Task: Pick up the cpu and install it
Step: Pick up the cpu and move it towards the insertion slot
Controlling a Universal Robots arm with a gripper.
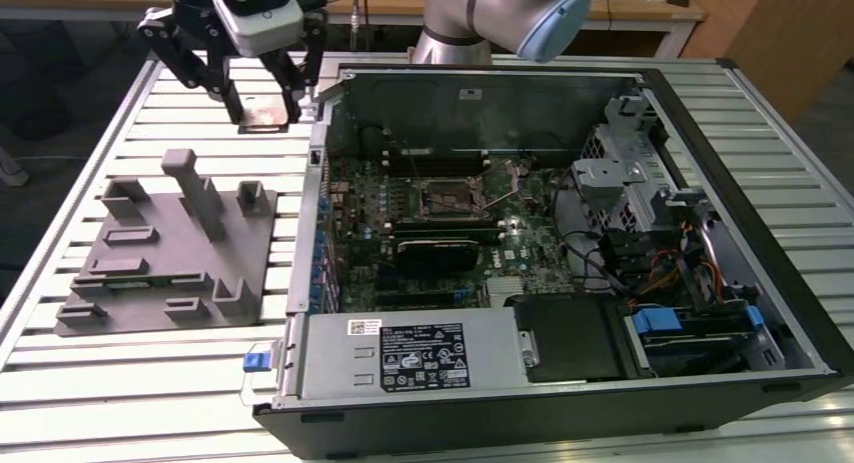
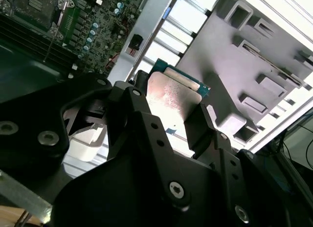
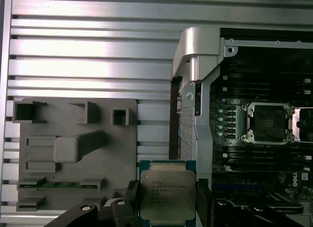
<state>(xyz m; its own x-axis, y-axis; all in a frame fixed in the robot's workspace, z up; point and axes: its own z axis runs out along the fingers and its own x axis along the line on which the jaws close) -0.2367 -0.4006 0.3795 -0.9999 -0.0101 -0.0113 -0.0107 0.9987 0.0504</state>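
Note:
The cpu [image 1: 267,114], a small flat square chip with a silvery-beige top, hangs above the slatted table beyond the grey tray, just outside the case's far corner on the exterior view's left. My gripper [image 1: 264,107] is shut on it, one black finger on each side edge. In the first wrist view the cpu [image 3: 167,193] shows its metal lid and green rim between the fingers [image 3: 128,203]. In the second wrist view the cpu [image 2: 172,96] sits tilted between the two pads. The black socket [image 1: 451,195] lies in the motherboard with its frame and lever raised.
An open computer case [image 1: 747,103] lies on its side, holding the motherboard, a drive cage [image 1: 627,173] and a power supply [image 1: 400,353]. A grey tray [image 1: 160,268] with upright posts lies on the exterior view's left. The case's raised wall [image 3: 195,56] stands between gripper and socket [image 3: 268,123].

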